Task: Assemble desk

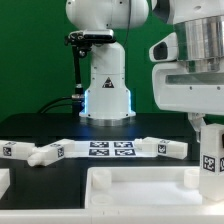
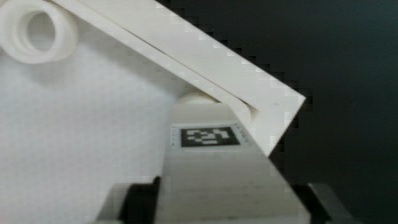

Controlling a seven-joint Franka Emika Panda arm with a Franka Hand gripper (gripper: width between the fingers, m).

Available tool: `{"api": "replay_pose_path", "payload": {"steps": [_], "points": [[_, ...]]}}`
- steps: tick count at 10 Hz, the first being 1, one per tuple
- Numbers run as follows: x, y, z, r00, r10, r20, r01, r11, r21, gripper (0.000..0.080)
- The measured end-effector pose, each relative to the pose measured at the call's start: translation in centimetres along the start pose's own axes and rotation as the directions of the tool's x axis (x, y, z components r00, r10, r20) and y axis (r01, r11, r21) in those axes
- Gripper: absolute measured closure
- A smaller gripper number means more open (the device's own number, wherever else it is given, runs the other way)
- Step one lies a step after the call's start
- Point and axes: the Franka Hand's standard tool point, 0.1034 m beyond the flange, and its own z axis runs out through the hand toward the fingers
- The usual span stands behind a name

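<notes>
The robot's hand (image 1: 206, 122) is closing on a white square-section plastic leg (image 1: 208, 160) and holding it upright at the exterior view's right, with the leg's small black-and-white square tag facing the camera. In the wrist view the same leg (image 2: 217, 150) is sitting between the two dark fingers (image 2: 143, 200), pressed on both sides, and its tag is showing just beyond the hand (image 2: 222, 200). The leg's lower end is meeting the right-hand corner region of the white rimmed rectangular desk panel (image 1: 140, 185), which is lying flat on the black tabletop (image 1: 60, 180) at the front of the scene with its rim facing up. Whether the leg is fully seated there cannot be told. The wrist view is showing the panel's pale inner face (image 2: 71, 140), its angled corner rim (image 2: 196, 70) and a round white socket ring (image 2: 39, 40) well apart from the held leg. Behind the panel, the marker board (image 1: 110, 150) is lying flat in the middle of the tabletop. A loose white tagged leg (image 1: 20, 151) is lying on the exterior view's left of it, and another loose white leg (image 1: 165, 147) is lying on the exterior view's right of it. The white robot base (image 1: 105, 90) is standing behind them against a green backdrop (image 1: 30, 50).
</notes>
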Motion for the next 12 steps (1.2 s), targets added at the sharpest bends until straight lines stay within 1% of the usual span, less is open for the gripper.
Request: {"api": "replay_pose_path", "payload": {"steps": [1, 2, 3, 4, 5, 6, 7, 8, 9, 10, 11, 12], "points": [[0.1, -0.3, -0.4, 0.982, -0.187, 0.005, 0.187, 0.982, -0.003, 0.0507], [-0.5, -0.4, -0.7, 0.929, -0.368, 0.031, 0.369, 0.929, -0.033, 0.0292], [-1.4, -0.7, -0.8, 0.868, -0.492, 0.063, 0.496, 0.866, -0.066, 0.0196], [-1.2, -0.8, -0.7, 0.831, -0.554, 0.058, 0.556, 0.829, -0.054, 0.0196], [-1.1, -0.7, -0.7, 0.795, -0.603, 0.062, 0.606, 0.794, -0.051, 0.0159], [-1.0, -0.6, -0.8, 0.746, -0.663, 0.064, 0.666, 0.744, -0.050, 0.0151], [-0.3, -0.5, -0.9, 0.542, -0.837, 0.069, 0.840, 0.539, -0.059, 0.0151], [0.2, -0.8, -1.2, 0.256, -0.964, 0.066, 0.965, 0.251, -0.077, 0.0150], [-0.2, -1.2, -1.0, 0.193, -0.979, 0.066, 0.978, 0.187, -0.093, 0.0150], [-0.2, -1.2, -1.0, 0.204, -0.977, 0.065, 0.976, 0.197, -0.091, 0.0180], [-0.1, -1.1, -1.0, 0.205, -0.977, 0.065, 0.976, 0.199, -0.092, 0.0316], [-0.1, -1.1, -1.0, 0.241, -0.969, 0.062, 0.968, 0.235, -0.094, 0.0471]]}}
